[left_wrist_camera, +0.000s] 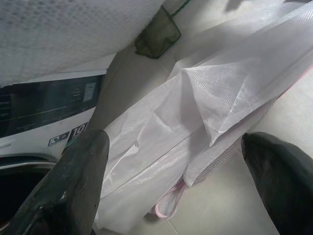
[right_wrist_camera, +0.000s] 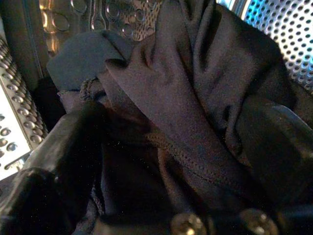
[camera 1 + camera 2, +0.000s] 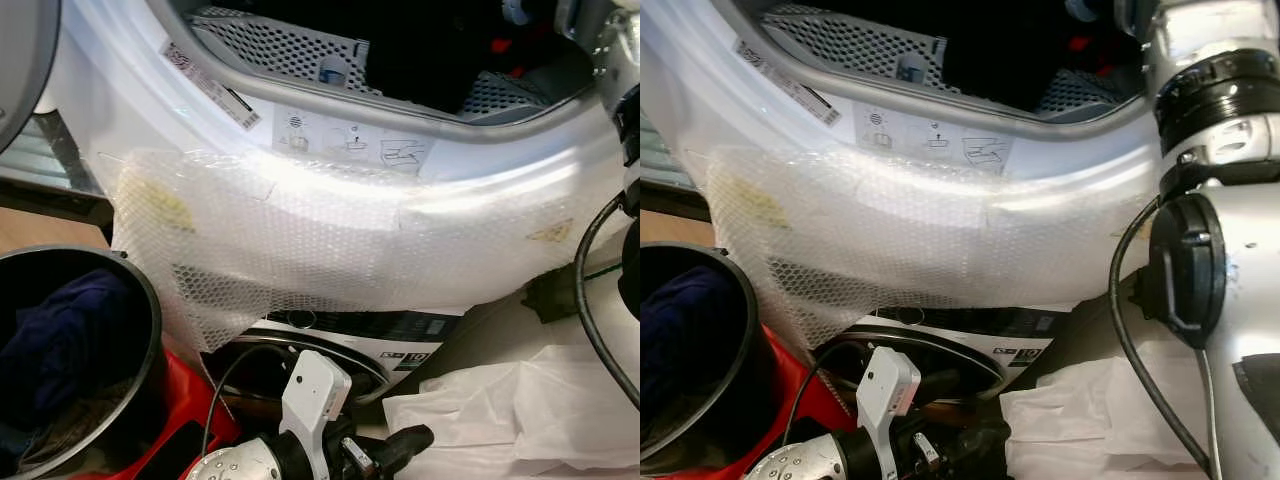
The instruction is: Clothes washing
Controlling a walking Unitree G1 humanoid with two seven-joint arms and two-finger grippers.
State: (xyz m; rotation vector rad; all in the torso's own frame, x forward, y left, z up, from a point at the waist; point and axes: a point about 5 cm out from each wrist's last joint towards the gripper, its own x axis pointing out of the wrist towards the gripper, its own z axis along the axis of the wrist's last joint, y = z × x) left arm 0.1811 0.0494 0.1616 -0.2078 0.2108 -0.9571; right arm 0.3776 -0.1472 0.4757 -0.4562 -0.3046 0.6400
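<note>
The washing machine's round opening [image 3: 330, 95] is at the top, its drum [image 2: 288, 34] perforated metal. My right arm [image 3: 1210, 250] reaches up into it. Inside the drum, my right gripper [image 2: 171, 147] is open, its fingers spread wide, and a dark garment [image 2: 195, 83] drapes down between them. Low in front, my left gripper [image 1: 176, 171] is open with nothing in it, above a white mesh bag [image 1: 205, 98] on the floor. A black round basket [image 3: 140, 300] at the left holds dark blue clothes [image 3: 60, 340].
Bubble wrap [image 3: 320, 230] covers the machine's white front below the opening. Beneath it shows a dark control panel [image 3: 400, 330] and a door rim. A black cable [image 3: 590, 290] hangs at the right. Something red [image 3: 190, 400] lies beside the basket.
</note>
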